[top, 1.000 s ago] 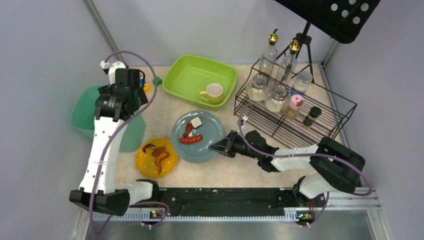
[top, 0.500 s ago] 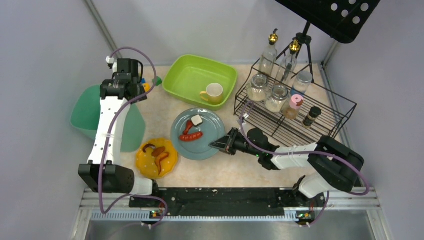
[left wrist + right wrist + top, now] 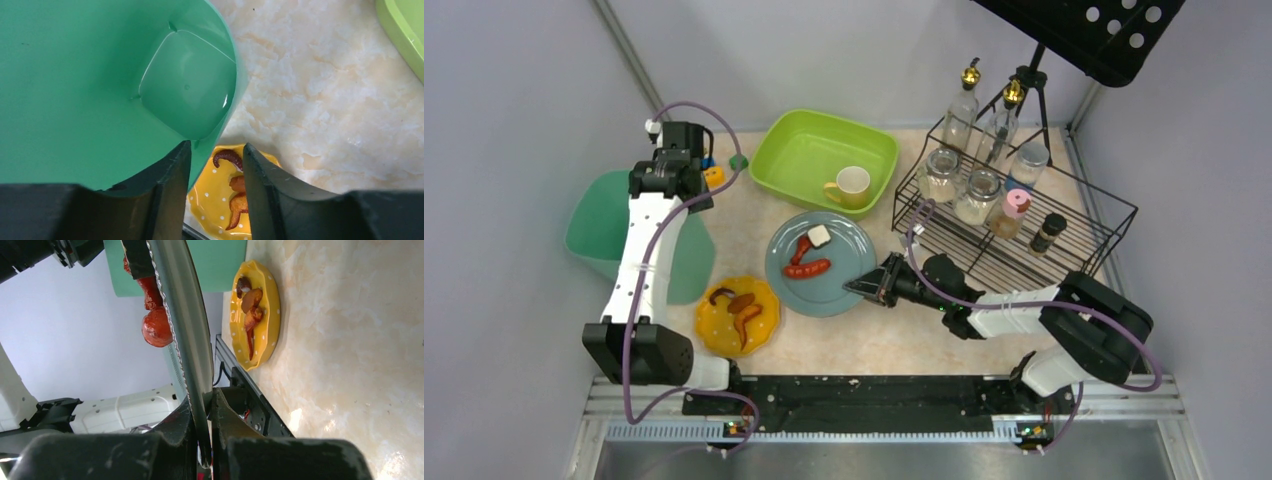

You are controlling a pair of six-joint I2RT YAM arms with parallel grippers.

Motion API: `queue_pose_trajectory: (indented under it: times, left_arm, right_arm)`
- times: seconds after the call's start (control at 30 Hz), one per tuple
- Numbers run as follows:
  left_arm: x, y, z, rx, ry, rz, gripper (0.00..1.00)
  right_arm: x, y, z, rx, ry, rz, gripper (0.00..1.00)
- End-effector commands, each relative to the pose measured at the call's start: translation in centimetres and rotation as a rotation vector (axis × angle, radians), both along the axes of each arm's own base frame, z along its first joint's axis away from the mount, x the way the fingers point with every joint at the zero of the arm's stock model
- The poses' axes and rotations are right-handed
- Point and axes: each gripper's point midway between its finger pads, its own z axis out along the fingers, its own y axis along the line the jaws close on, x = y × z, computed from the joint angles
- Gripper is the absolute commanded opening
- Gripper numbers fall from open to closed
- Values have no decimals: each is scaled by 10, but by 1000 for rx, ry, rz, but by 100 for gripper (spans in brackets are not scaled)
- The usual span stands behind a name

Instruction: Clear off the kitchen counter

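The beige stone-patterned kitchen counter (image 3: 879,345) holds the dishes. A blue-grey plate (image 3: 836,278) with two red sausages (image 3: 807,268) and a white piece (image 3: 818,237) is held up above its middle. My right gripper (image 3: 871,285) is shut on the plate's right rim. The right wrist view shows the rim (image 3: 185,330) edge-on between my fingers (image 3: 202,400), with a sausage (image 3: 156,325) on it. My left gripper (image 3: 670,185) hangs open and empty above the green bin (image 3: 594,225). The left wrist view shows the bin's inside (image 3: 100,85) and the gripper (image 3: 215,147).
A yellow dotted plate (image 3: 737,315) with food scraps lies front left, also in the wrist views (image 3: 225,200) (image 3: 257,320). A lime tub (image 3: 809,150) holds a yellow-handled mug (image 3: 852,185). A black wire rack (image 3: 1014,235) with jars and bottles stands at the right.
My left arm has lowered its gripper, which has partly closed. My right gripper has nudged the blue-grey plate slightly toward the back.
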Motion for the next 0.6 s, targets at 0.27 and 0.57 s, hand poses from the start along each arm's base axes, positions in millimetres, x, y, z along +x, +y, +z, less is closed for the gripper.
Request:
queue_pose_trajectory:
  times: [0.27,0.57]
  left_arm:
    - [7,-5,-2,-26,-23,-26,0]
    - [10,-27,4,-109,-63,-146,0]
  right_arm:
    - [-4,-10,99,282,-212,-2,0]
    - [-2,-24,114,254,-268,-51,0]
